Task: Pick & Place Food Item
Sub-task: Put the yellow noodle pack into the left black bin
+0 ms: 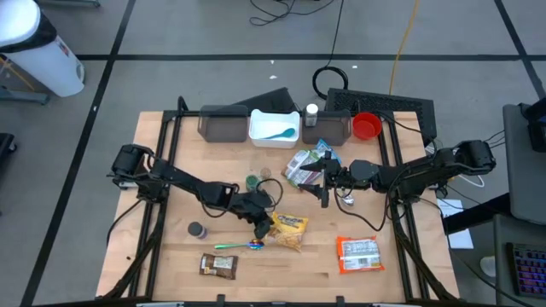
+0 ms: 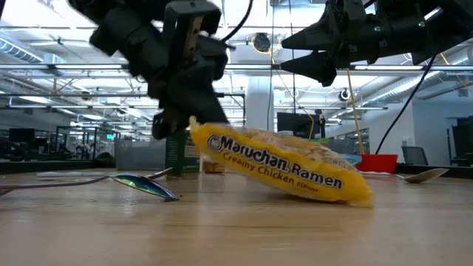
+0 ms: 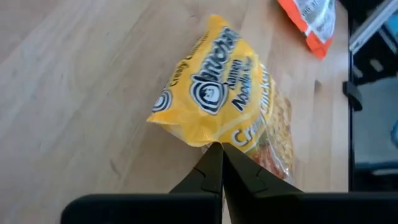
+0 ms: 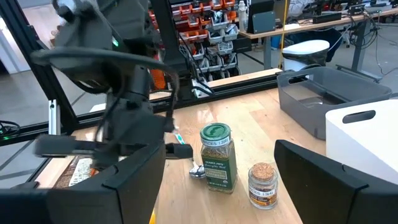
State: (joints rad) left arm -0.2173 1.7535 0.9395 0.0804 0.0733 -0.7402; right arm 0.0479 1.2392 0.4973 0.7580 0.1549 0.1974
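A yellow Maruchan ramen packet [image 1: 288, 232] lies near the table's middle; it also shows in the low view [image 2: 284, 166] and the left wrist view [image 3: 224, 99]. My left gripper [image 1: 260, 220] is shut on its left end. My right gripper [image 1: 324, 189] is open and empty above the table's middle, its fingers [image 4: 134, 186] wide apart. My left gripper pinches the packet's sealed end seam [image 3: 208, 142] between its two fingers, only at their free ends. The fingers slant down from the table's left. That end [image 2: 199, 133] is raised, and the packet's far end [image 2: 358, 196] rests on the table.
An orange packet [image 1: 358, 254] lies front right, a brown bar [image 1: 217, 265] front left, and a spoon [image 1: 239, 246] beside the ramen. Spice jars [image 4: 217, 155], grey and white bins [image 1: 273, 126], a red cup [image 1: 367, 126] and more packets [image 1: 309, 164] stand farther back.
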